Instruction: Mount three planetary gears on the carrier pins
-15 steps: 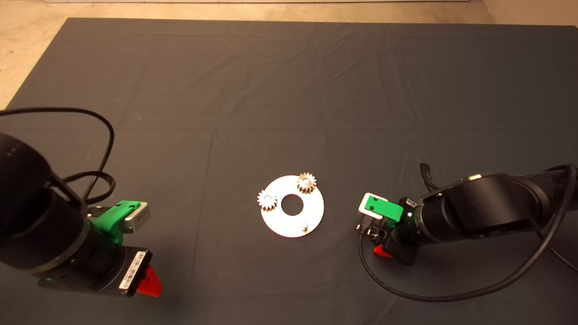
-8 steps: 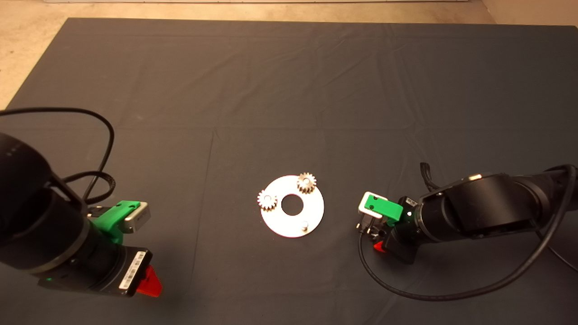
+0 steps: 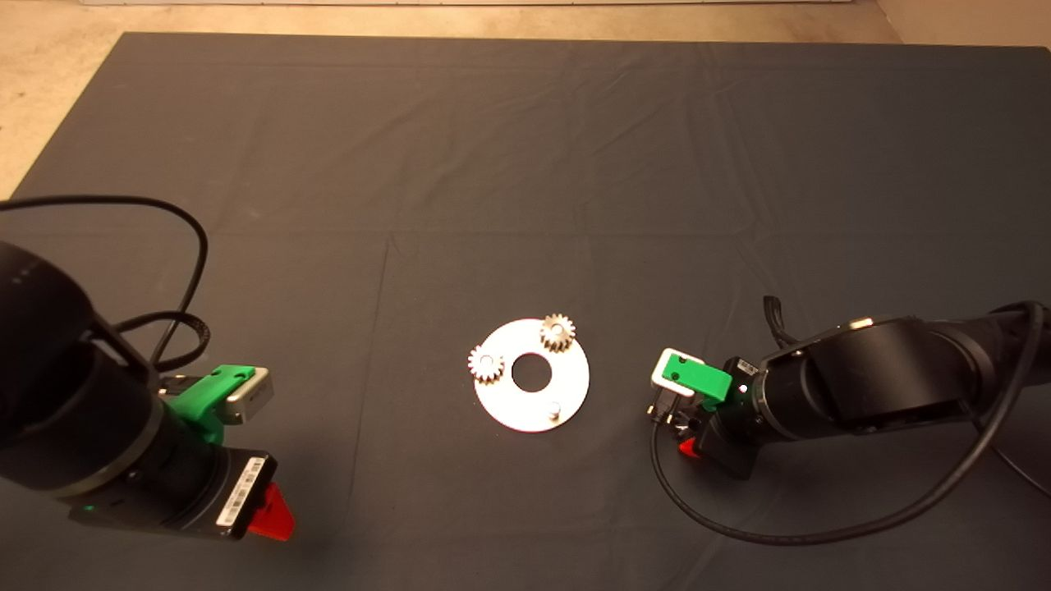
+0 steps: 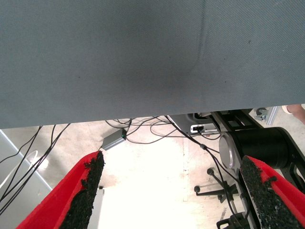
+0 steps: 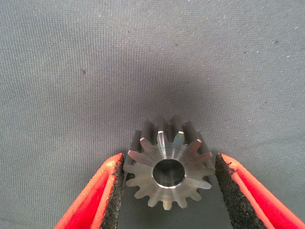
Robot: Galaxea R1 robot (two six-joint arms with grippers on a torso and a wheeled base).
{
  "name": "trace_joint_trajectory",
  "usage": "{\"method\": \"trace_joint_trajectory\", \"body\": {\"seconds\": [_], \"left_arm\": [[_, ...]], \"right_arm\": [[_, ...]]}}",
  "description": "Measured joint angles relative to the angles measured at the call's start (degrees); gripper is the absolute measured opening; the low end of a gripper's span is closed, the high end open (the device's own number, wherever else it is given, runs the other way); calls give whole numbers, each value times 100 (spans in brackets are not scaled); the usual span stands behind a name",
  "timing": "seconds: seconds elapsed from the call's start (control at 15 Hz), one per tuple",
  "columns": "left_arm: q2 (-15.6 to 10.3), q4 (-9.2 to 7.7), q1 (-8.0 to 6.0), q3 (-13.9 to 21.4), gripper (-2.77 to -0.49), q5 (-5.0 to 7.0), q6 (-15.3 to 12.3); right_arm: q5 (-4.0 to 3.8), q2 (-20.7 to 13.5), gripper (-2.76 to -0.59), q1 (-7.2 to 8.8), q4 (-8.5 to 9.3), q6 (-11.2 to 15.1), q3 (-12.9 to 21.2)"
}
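The round silver plate [image 3: 566, 394] lies at mid-mat. Two planetary gears sit on carrier pins, one at the far rim [image 3: 557, 332] and one at the left rim [image 3: 485, 364]. The third pin [image 3: 555, 408] stands bare at the near rim. My right gripper [image 3: 686, 447] is down at the mat, right of the plate. In the right wrist view its pads [image 5: 116, 191] press both sides of the third gear [image 5: 167, 167], which lies flat on the mat. My left gripper [image 3: 271, 513] is parked at the lower left, open and empty [image 4: 174, 167].
Black cables [image 3: 739, 533] loop on the mat by the left arm [image 3: 193, 246] and under the right arm. The left wrist view looks past the mat's edge at floor cables and a stand [image 4: 257, 148].
The right gripper has closed further and less of its red finger shows. The plate, the two mounted gears and the left arm have not moved.
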Motion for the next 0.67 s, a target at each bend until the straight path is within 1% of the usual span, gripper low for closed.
{"method": "trace_joint_trajectory", "body": {"seconds": [0.27,0.33,0.53,0.67], "left_arm": [[0,-10,0,0,-122,0,0],[0,-11,0,0,-122,0,0],[0,-11,0,0,-122,0,0],[0,-11,0,0,-122,0,0]], "right_arm": [[0,2,-199,-89,-9,0,-50],[-4,0,-210,-91,-9,1,-66],[-2,0,-213,-96,-13,0,-72],[-20,0,-223,-120,-33,0,-78]]}}
